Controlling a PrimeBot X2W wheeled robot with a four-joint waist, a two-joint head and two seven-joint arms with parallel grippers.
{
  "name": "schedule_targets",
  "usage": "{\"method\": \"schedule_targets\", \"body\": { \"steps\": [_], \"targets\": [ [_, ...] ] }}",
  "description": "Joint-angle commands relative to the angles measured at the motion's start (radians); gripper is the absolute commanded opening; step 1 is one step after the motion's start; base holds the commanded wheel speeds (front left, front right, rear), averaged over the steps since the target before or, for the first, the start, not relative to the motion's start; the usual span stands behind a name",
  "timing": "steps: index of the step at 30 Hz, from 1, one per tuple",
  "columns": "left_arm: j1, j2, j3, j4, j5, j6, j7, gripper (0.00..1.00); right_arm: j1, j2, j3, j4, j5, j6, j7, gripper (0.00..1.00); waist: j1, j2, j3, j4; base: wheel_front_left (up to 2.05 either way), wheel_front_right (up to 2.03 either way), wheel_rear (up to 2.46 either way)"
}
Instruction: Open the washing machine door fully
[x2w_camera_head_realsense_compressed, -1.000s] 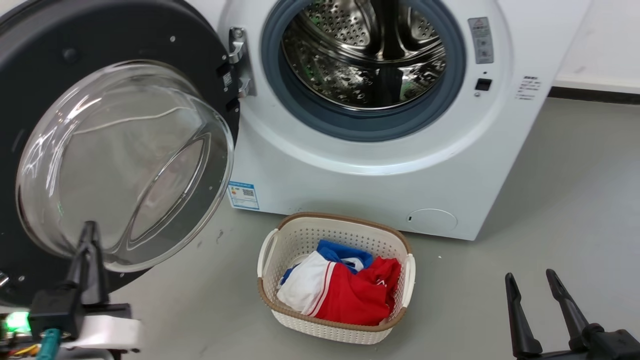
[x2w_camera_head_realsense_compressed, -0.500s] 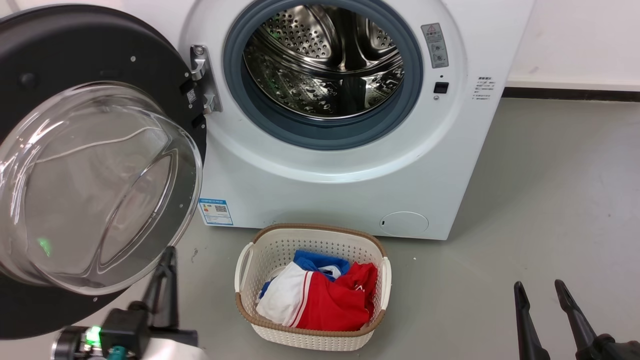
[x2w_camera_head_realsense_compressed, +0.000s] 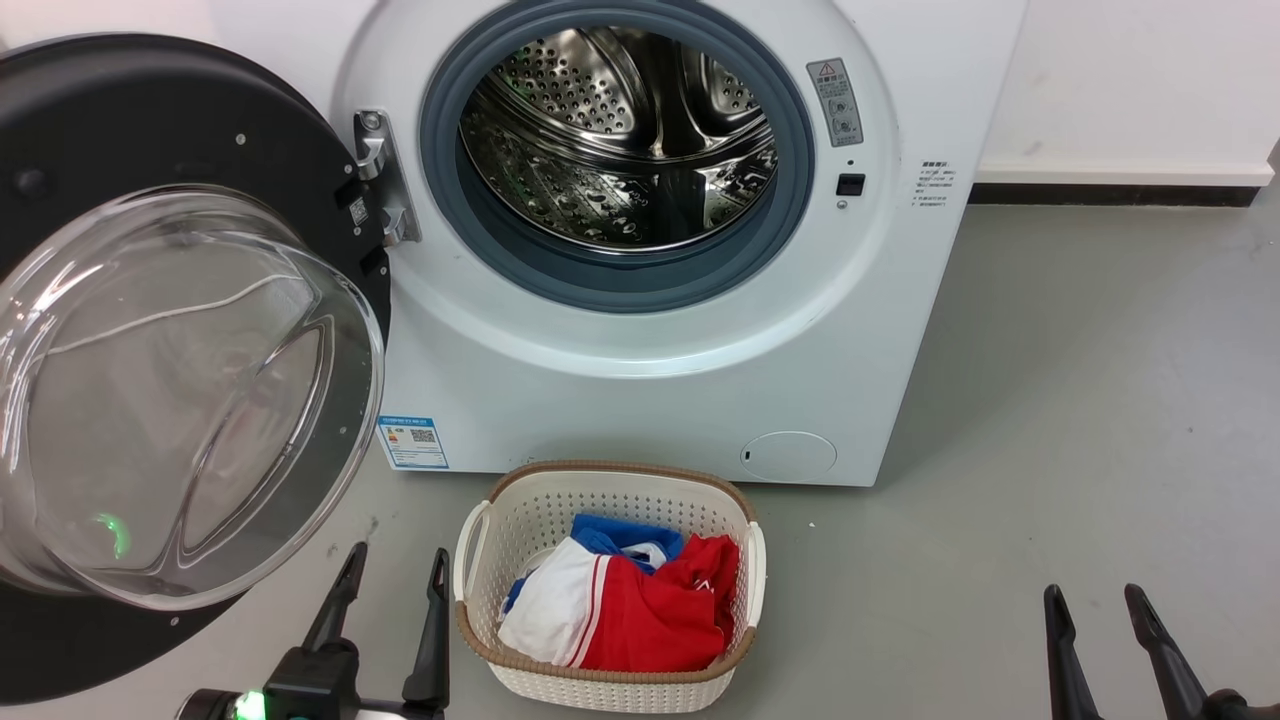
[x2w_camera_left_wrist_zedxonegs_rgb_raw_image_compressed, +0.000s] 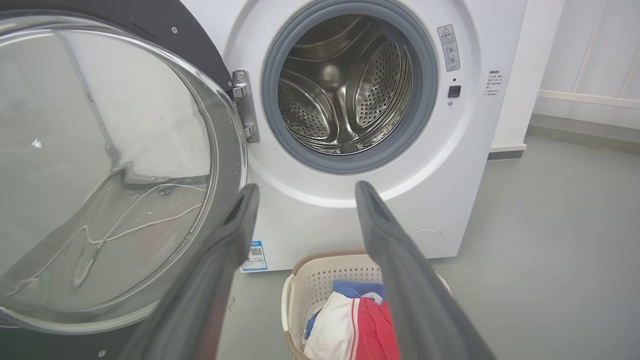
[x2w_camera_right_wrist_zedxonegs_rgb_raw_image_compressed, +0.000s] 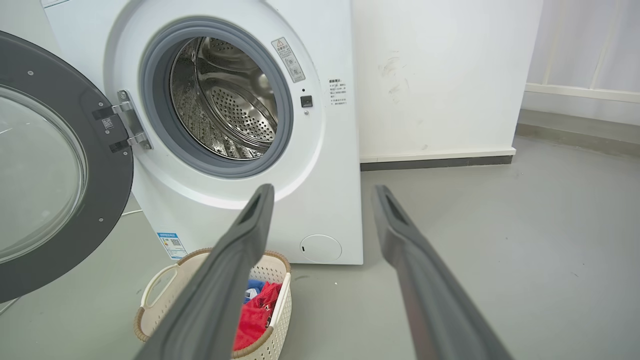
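Our left gripper (x2w_camera_head_realsense_compressed: 399, 551), low left, fingers spread, touching nothing | our right gripper (x2w_camera_head_realsense_compressed: 1092, 592), low right, spread too | the washing machine door (x2w_camera_head_realsense_compressed: 150, 120) hangs open at left (glass bowl toward us), beside the washing machine (x2w_camera_head_realsense_compressed: 640, 380) | basket (x2w_camera_head_realsense_compressed: 620, 468) holds red, white, blue clothes (x2w_camera_head_realsense_compressed: 640, 620) | we can't read the blue label (x2w_camera_head_realsense_compressed: 411, 442)

Left gripper (x2w_camera_head_realsense_compressed: 399, 551), right gripper (x2w_camera_head_realsense_compressed: 1092, 591): fingers (x2w_camera_head_realsense_compressed: 335, 600) apart.

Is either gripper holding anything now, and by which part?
Nothing is held. The left gripper and right gripper are both open with empty gaps; neither grips the washing machine door.
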Motion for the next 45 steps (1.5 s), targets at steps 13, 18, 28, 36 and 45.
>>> {"method": "schedule_targets", "body": {
  "steps": [13,18,28,36,45],
  "targets": [
    [0.013,-0.006,-0.01,0.029,-0.005,0.004,-0.002,1.0,0.009,0.001,-0.01,0.007,0.018,0.0,-0.002,1.0,0.0,0.0,-0.006,0.009,0.0,0.0,0.0],
    [0.005,-0.006,-0.005,0.031,0.0,0.013,0.0,0.0,0.0,0.0,-0.008,0.006,0.014,0.0,0.0,0.0,0.0,0.0,-0.006,0.008,0.0,0.0,0.0],
    [-0.011,-0.01,0.013,0.086,-0.14,0.005,0.043,0.0,-0.027,-0.006,0.001,0.059,0.149,0.0,0.027,0.0,0.0001,0.0,-0.003,0.005,0.0,0.0,0.0],
    [-0.033,-0.011,0.025,0.092,-0.304,-0.004,0.078,0.0,-0.068,-0.014,0.006,0.084,0.306,0.0,0.057,0.0,0.0001,0.0,0.001,0.001,0.0,0.0,0.0],
    [-0.058,-0.012,0.039,0.102,-0.469,-0.013,0.115,0.0,-0.108,-0.02,0.01,0.108,0.462,0.0,0.09,0.0,0.0001,0.0,0.005,-0.004,0.0,0.0,0.0]
  ]
}}
